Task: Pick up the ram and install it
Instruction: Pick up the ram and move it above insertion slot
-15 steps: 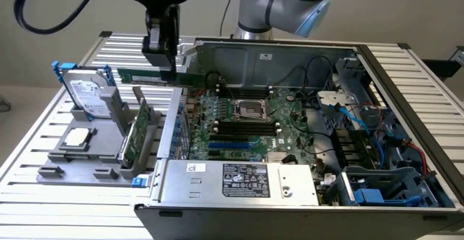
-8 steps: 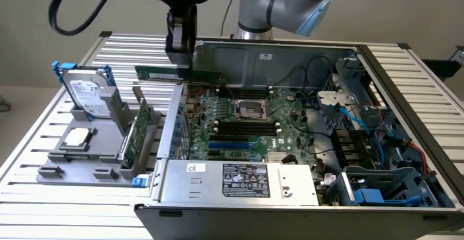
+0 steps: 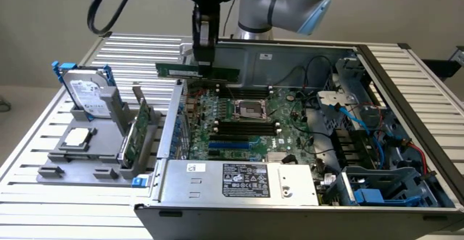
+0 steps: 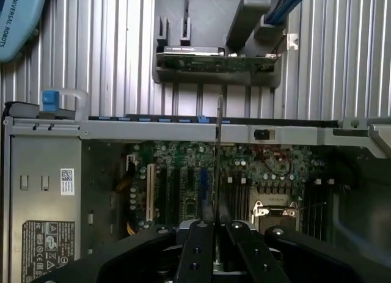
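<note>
Exterior view gives me the black two-fingered pincer (image 3: 205,65) clenched on the ram (image 3: 181,70), a long, thin dark-green circuit-board stick. It hangs in the air high above the left side of the open grey computer case (image 3: 290,61). The grip sits about mid-length on the upper edge, which I judge keeps the stick level and leaves its contact edge facing down. It also runs parallel to the black slots by the silver processor socket (image 3: 250,109). In the wrist view the ram (image 4: 218,148) is edge-on between the pincer's (image 4: 217,225) jaws. I count one ram stick. Near the slatted metal worktop's (image 3: 43,207) edge at the exterior view's left, one grey holder (image 3: 73,156) carries one upright hard drive (image 3: 87,93), one square silver chip (image 3: 76,138) and one large green expansion card (image 3: 141,126). I cannot count the slots surely.
</note>
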Motion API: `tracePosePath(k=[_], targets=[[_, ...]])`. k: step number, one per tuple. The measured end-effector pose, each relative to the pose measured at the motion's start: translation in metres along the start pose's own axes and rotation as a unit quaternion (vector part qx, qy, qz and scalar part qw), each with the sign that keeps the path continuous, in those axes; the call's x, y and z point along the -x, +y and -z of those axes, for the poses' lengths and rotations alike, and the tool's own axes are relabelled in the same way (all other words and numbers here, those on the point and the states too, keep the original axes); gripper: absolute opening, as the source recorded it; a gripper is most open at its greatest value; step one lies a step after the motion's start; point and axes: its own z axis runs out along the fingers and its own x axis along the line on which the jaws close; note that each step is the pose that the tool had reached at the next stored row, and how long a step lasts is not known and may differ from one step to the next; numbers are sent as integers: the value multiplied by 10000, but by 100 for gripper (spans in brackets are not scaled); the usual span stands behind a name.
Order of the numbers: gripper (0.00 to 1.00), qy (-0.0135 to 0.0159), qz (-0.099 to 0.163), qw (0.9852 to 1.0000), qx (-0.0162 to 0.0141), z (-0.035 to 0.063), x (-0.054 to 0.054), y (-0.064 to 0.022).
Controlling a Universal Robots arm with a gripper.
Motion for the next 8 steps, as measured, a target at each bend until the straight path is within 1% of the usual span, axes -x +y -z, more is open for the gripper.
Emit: tracePosePath(k=[6, 8], targets=[[13, -9, 1, 10000, 0, 11, 63, -228], [13, -12, 1, 10000, 0, 12, 85, -288]])
